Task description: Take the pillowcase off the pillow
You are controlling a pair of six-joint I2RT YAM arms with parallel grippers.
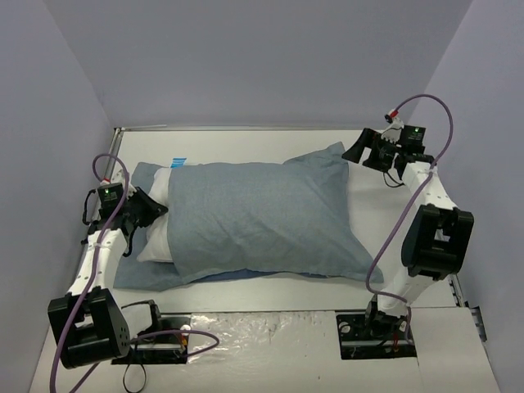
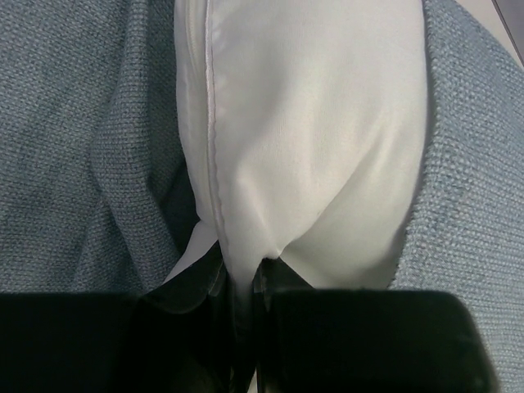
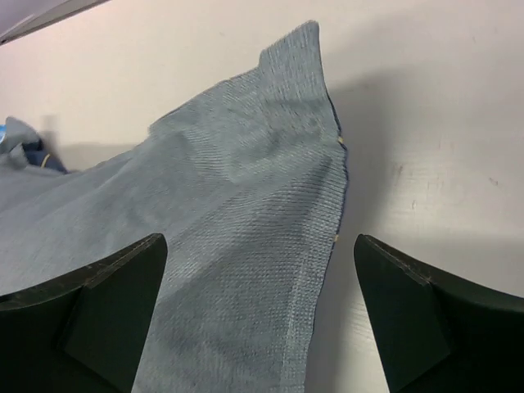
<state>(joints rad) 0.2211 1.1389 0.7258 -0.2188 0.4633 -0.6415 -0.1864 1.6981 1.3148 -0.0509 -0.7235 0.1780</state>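
The pillowcase [image 1: 262, 217], its pale grey-blue face up, lies across the middle of the table with the white pillow [image 1: 158, 233] sticking out of its left opening. My left gripper [image 1: 151, 210] is shut on the pillow's white end [image 2: 303, 131]; blue fabric [image 2: 74, 147] flanks it on both sides. My right gripper [image 1: 358, 148] is open and hovers just above the pillowcase's far right corner [image 3: 295, 74], with its fingers [image 3: 106, 311] spread either side of the cloth and not touching it.
The white table [image 1: 246, 139] has a raised far edge and grey walls on three sides. A crinkled plastic sheet [image 1: 262, 327] lies along the near edge between the arm bases. A small bright blue tag [image 1: 178, 161] shows by the pillowcase's far left.
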